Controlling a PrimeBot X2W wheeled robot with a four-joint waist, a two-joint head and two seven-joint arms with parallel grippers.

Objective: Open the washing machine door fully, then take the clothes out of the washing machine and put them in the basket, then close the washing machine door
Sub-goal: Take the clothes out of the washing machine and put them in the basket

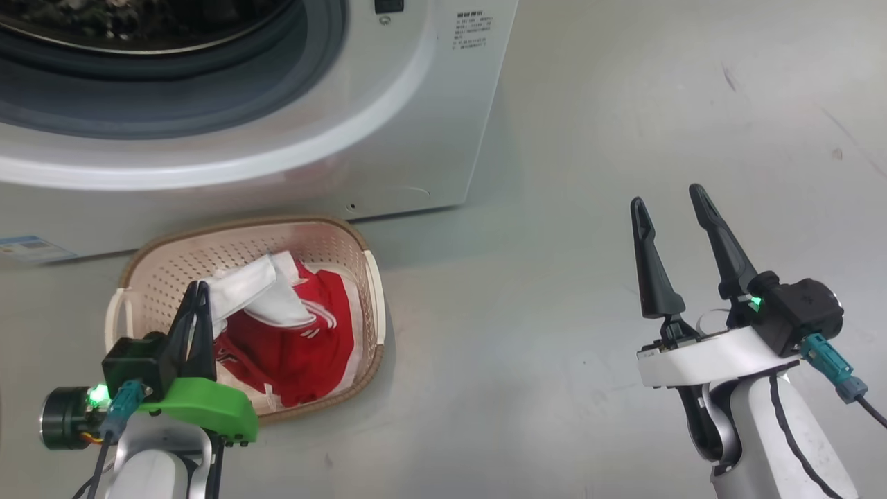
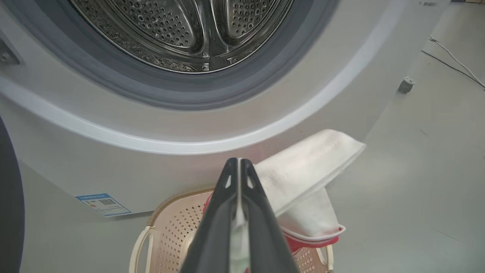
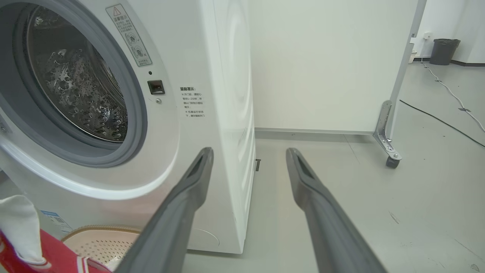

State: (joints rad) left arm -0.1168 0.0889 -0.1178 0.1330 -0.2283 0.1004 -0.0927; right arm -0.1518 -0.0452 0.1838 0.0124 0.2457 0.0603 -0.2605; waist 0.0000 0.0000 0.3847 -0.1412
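Over the basket (image 1: pixel 242 225) at 7 o'clock, the nearer left gripper (image 1: pixel 201 285), fingers pressed together, pinches the clothes (image 1: pixel 294 336) by a white panel, while the right gripper (image 1: pixel 669 197) stands spread at 4 o'clock.

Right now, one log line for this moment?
left gripper: shut on clothes over basket | right gripper: open, empty | washing machine: open, drum looks empty

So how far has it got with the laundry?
Nearly there. Done: the washing machine door stands open and the drum looks empty. In hand: the left fingers are shut on the white part of the clothes, over the basket, red part already in it. Still to do: let go, then close the door. The right fingers are open, idle.
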